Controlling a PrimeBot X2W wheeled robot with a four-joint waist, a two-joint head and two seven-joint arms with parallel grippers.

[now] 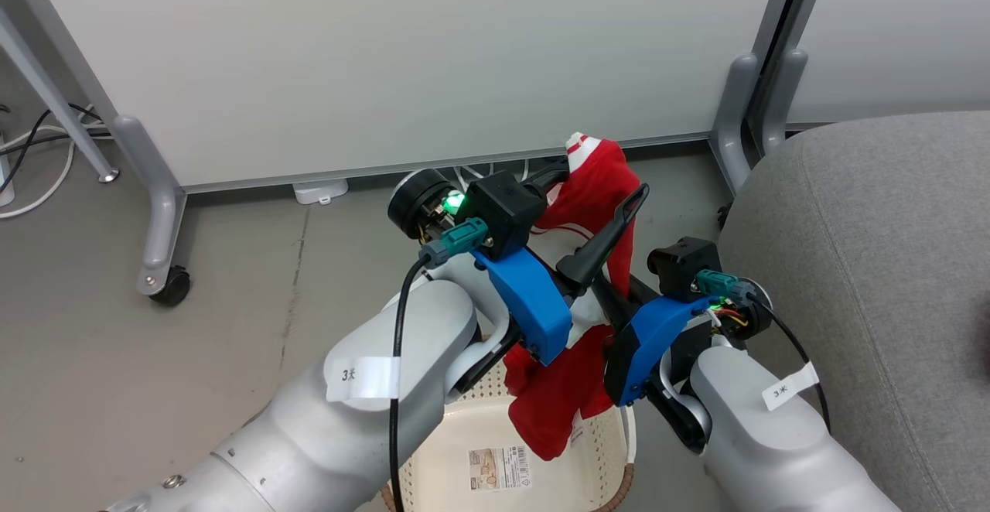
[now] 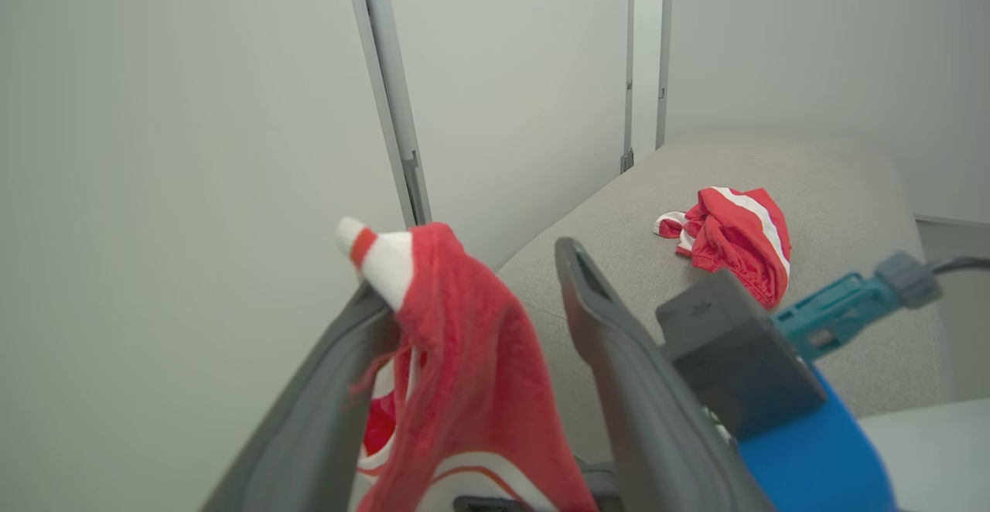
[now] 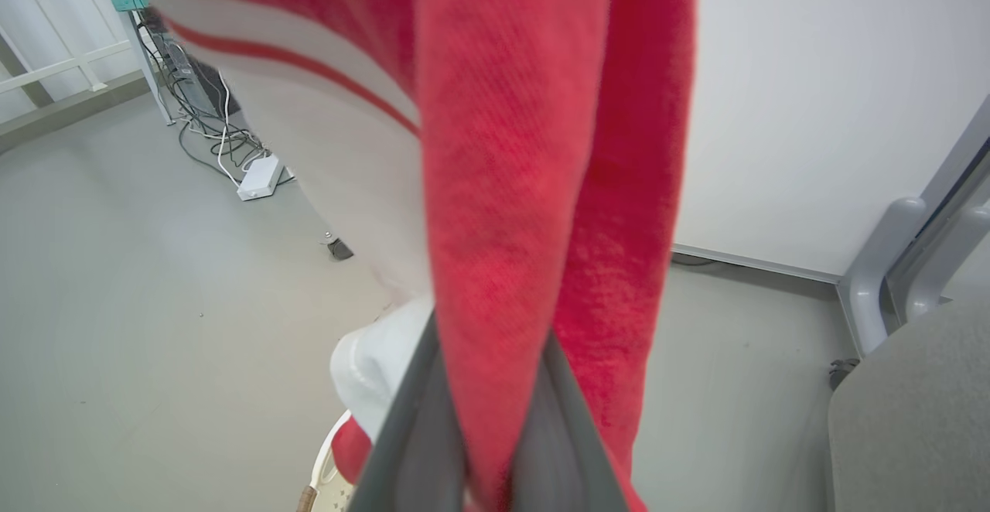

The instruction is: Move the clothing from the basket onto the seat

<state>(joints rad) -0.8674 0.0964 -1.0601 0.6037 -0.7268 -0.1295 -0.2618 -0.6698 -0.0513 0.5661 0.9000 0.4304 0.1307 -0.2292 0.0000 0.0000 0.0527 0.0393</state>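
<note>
1. Wall panels (image 1: 433,56) run across the back, with grey floor (image 1: 116,357) below them.
2. The seat (image 1: 889,249) is on my right in the head view, just beside the right arm. It is grey fabric with a rounded edge and a stitched seam.
3. The basket (image 1: 445,450) sits on the floor under both arms, at the bottom edge of the head view. It is cream inside with a brown rim.
4. The lifted garment (image 1: 595,179) is red with white stripes, up in the air above the basket and strung between the two grippers. Its lower end hangs over the basket opening; I can't tell if it touches the plastic.
5. The second garment (image 2: 735,237) lies bunched on top of the seat, well apart from both grippers. I see it from the left wrist.
6. The left gripper (image 2: 468,280) has its fingers spread wide and is clamping nothing. The white-tipped end of the lifted garment is only draped over one finger.
7. The right gripper (image 3: 489,338) has its fingers closed together, pinching a fold of the lifted garment. The fabric runs up from the pinch and blocks most of that wrist view.
8. Small stuff:
   - A label (image 1: 499,469) is on the basket bottom.
   - A caster (image 1: 172,286) is on the panel foot at left.
   - A white box (image 3: 259,179) with cables lies on the floor by the wall.
</note>
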